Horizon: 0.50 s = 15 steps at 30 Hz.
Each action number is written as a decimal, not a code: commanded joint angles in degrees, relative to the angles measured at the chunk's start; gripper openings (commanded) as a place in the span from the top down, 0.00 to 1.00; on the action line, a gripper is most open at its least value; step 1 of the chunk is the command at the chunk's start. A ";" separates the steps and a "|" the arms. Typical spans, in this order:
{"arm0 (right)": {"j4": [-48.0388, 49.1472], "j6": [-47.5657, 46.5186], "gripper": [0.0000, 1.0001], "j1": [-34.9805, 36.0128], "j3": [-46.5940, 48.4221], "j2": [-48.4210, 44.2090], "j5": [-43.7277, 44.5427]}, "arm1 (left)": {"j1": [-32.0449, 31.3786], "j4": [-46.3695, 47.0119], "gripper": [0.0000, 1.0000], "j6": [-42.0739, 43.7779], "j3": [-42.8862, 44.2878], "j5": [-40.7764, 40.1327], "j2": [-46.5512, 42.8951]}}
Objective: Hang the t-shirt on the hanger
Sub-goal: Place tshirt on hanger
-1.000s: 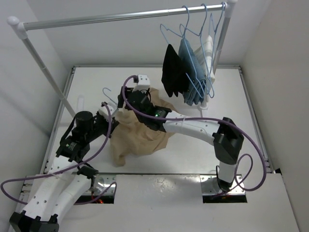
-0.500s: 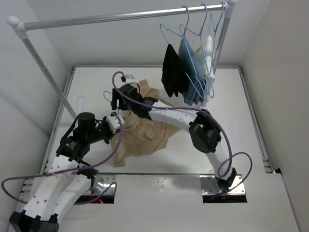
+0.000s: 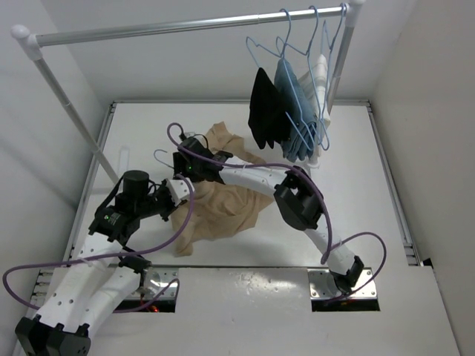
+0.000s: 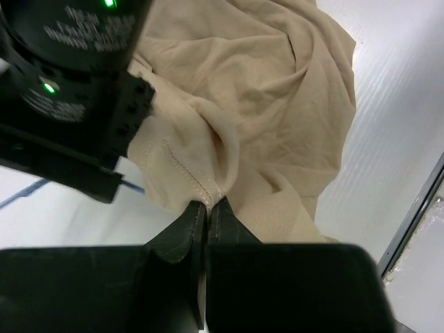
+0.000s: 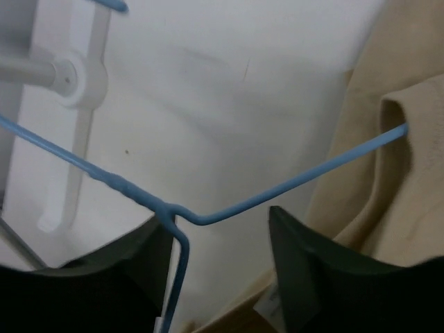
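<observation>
Left arm [image 3: 82, 285]: rises from its base at the near left corner, bends at the elbow and reaches right and slightly forward. Wrist roughly level.
Left gripper [image 4: 208, 202]: fingers [image 4: 182, 234] pressed together, tips pinching a seamed edge of the t-shirt [image 4: 263, 83].
Right arm [image 3: 300, 204]: base at near right, upper link leaning forward and left to a sharp elbow. The white forearm stretches far left across the worktop, ending just beyond the left wrist.
Right gripper [image 5: 220, 229]: fingers [image 5: 298, 267] apart with a wide gap. The hanger [image 5: 277, 187] wire crosses that gap, and contact with either finger is unclear.
</observation>
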 commanded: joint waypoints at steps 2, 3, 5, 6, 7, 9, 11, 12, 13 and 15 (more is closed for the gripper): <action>-3.45 1.43 0.56 -0.80 4.99 3.82 -6.94 | -0.14 0.62 1.00 1.07 2.81 1.61 -0.07; -3.46 1.44 0.63 -0.81 5.00 3.83 -7.47 | -0.14 0.10 1.00 1.07 2.81 1.61 -0.07; -2.94 2.13 0.84 -1.33 4.48 4.53 -8.00 | -0.14 0.09 1.00 0.55 2.81 1.61 -0.07; -1.97 3.01 0.90 -1.33 3.69 3.92 -9.22 | -0.67 0.09 1.00 0.54 2.81 1.61 -0.07; 1.17 3.54 1.00 -1.94 1.07 2.35 -9.23 | -0.67 0.09 1.00 0.54 2.81 1.08 -0.59; 5.31 4.68 1.00 -2.47 -2.62 0.07 -9.85 | -0.67 0.09 1.00 0.54 2.81 1.08 -0.59; 11.62 5.21 1.00 -2.48 -8.42 -2.66 -9.85 | -0.67 -0.44 1.00 0.54 2.81 1.08 -1.12; 13.92 5.22 1.00 -3.00 -10.45 -5.81 -8.63 | -0.67 -1.13 1.00 0.54 2.81 1.08 -1.12; 16.21 5.22 1.00 -3.00 -14.47 -7.40 -8.01 | -0.67 -1.14 1.00 1.15 2.81 1.08 -1.12; 23.85 5.83 1.00 -3.53 -18.53 -10.48 -6.60 | -0.67 -2.71 1.00 1.85 2.81 1.08 -1.65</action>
